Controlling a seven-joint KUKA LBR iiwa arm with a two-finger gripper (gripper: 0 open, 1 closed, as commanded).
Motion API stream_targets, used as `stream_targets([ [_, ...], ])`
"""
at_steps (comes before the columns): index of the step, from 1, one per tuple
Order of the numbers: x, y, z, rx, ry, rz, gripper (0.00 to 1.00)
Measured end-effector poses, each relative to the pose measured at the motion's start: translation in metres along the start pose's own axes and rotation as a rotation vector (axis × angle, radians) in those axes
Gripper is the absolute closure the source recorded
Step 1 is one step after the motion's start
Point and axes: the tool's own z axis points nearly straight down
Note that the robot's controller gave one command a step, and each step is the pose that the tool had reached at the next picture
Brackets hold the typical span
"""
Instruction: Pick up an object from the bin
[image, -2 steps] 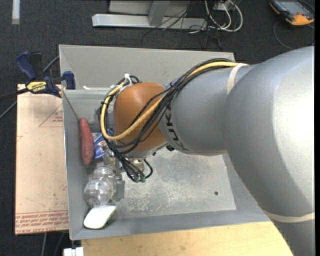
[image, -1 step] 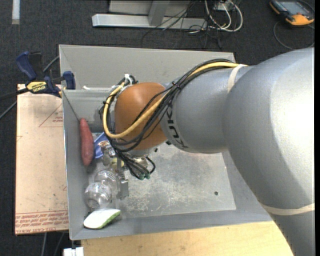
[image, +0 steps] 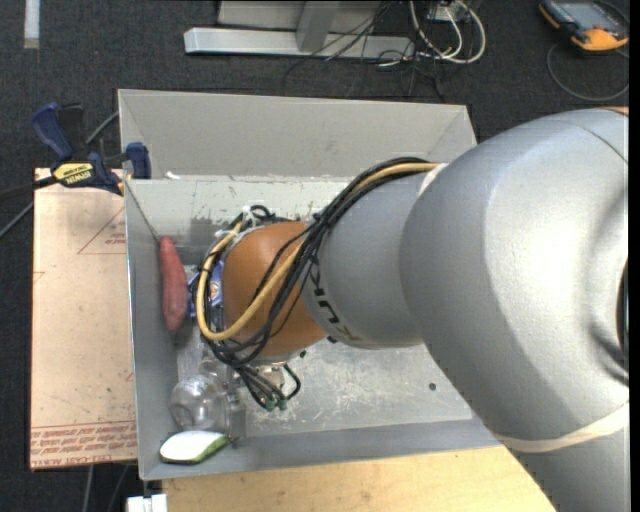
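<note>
The tool (image: 230, 385) sits low in the bin (image: 400, 390), lower left, over a clear object (image: 193, 402), as picking requires; its state cannot be told.

In bin (image: 300, 140), long piece (image: 172, 285) by left wall, glass piece (image: 195, 400) before it, flat oval (image: 192, 447) in front-left corner

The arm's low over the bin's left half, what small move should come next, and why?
Probably a short lift straight up: the orange wrist cover hides what lies under it, while the red oblong thing, clear rounded thing and white-green piece lie beside it.
</note>
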Motion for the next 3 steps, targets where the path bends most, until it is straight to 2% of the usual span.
stream_targets([
  [1,-0.005,0.010,-0.001,0.002,0.003,0.005,1.00],
  [2,-0.005,0.010,-0.001,0.002,0.003,0.005,1.00],
  [3,0.000,0.010,-0.099,0.002,0.006,0.007,1.00],
])
